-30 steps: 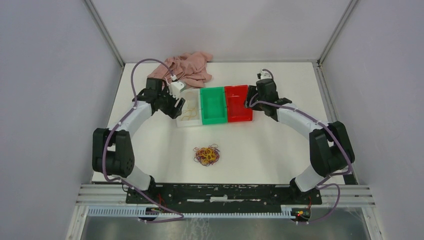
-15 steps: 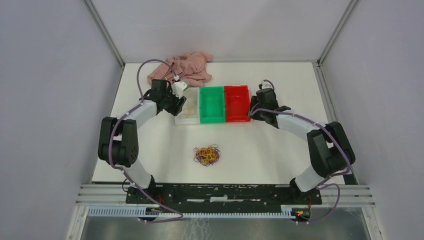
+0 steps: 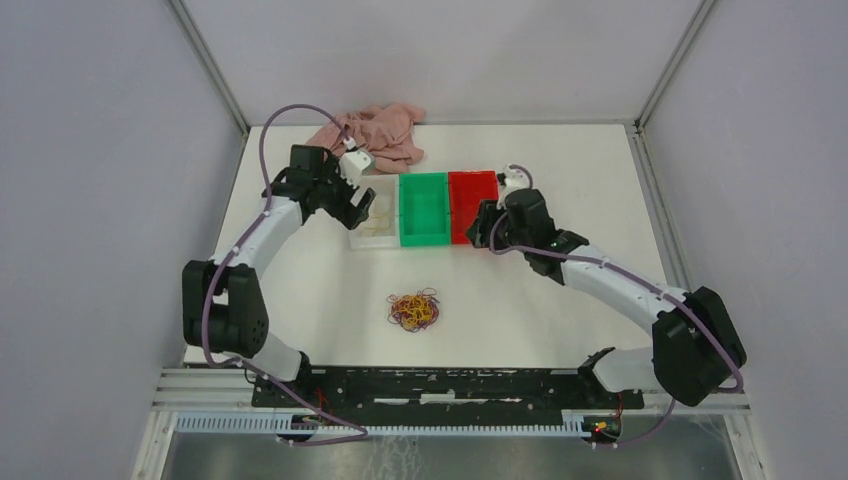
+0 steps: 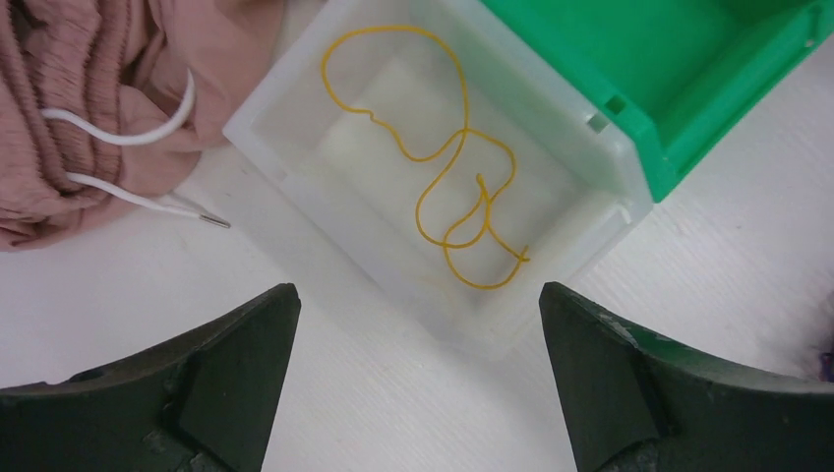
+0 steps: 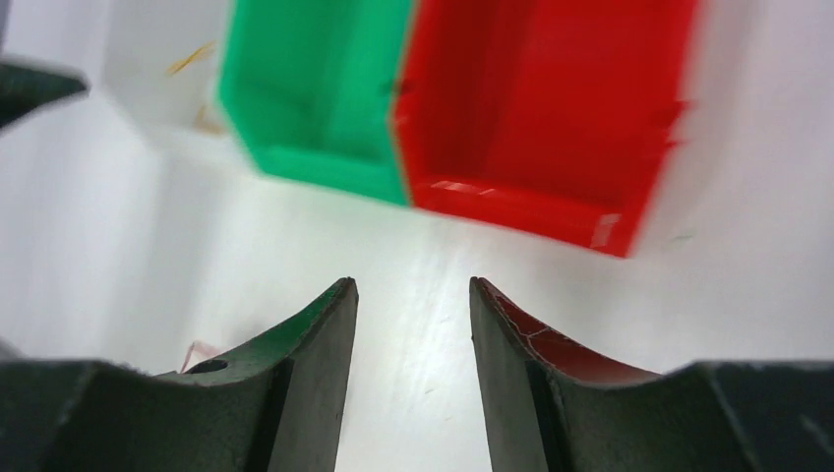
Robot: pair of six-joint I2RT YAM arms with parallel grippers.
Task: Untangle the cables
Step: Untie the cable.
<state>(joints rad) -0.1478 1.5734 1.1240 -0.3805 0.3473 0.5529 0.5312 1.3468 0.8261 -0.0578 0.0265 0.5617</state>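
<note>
One yellow cable lies loose in the white bin. The tangle sits on the worktop, well off on that bin's near side. Left jaws gape empty above the bin, and right jaws, off to its right, stand partly apart, empty. Barely begun, I'd say.

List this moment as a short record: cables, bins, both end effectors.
tangle: multicoloured, bunched on the table, untouched
yellow cable: lying loose in the clear bin
green bin, red bin: no cable seen inside
left end effector: open, above the clear bin, holding nothing
right end effector: open, before the red bin's front, holding nothing
</note>
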